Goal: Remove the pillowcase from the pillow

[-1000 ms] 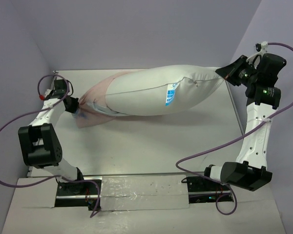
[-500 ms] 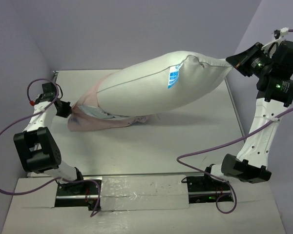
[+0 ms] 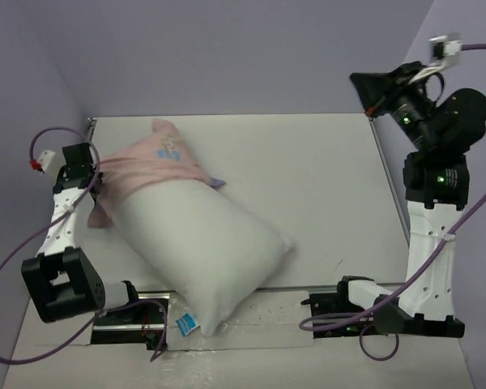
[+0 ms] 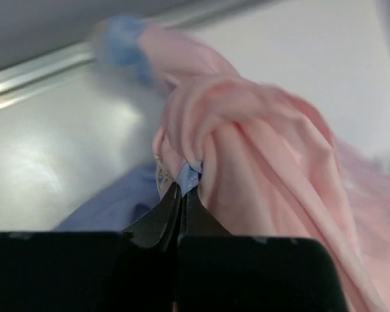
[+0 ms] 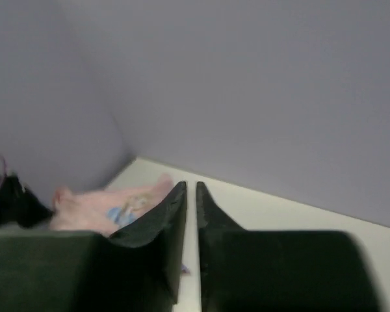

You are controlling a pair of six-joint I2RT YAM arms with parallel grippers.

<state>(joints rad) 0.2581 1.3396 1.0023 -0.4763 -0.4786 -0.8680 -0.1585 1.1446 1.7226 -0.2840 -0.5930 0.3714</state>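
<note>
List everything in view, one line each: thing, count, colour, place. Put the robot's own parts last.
pillow: one, plain white, lying diagonally on the left half of the table, near corner over the front edge
pillowcase: one, pale pink with blue marks, bunched over the pillow's far-left end
tag: one, blue and white, at the pillow's near corner
table: one, off-white, under everything
walls: lavender, behind and at both sides
cables: two, purple, one along each arm
left gripper: one, black, shut on the pillowcase at the table's left edge
right gripper: one, black, shut and empty, raised at far right
</note>
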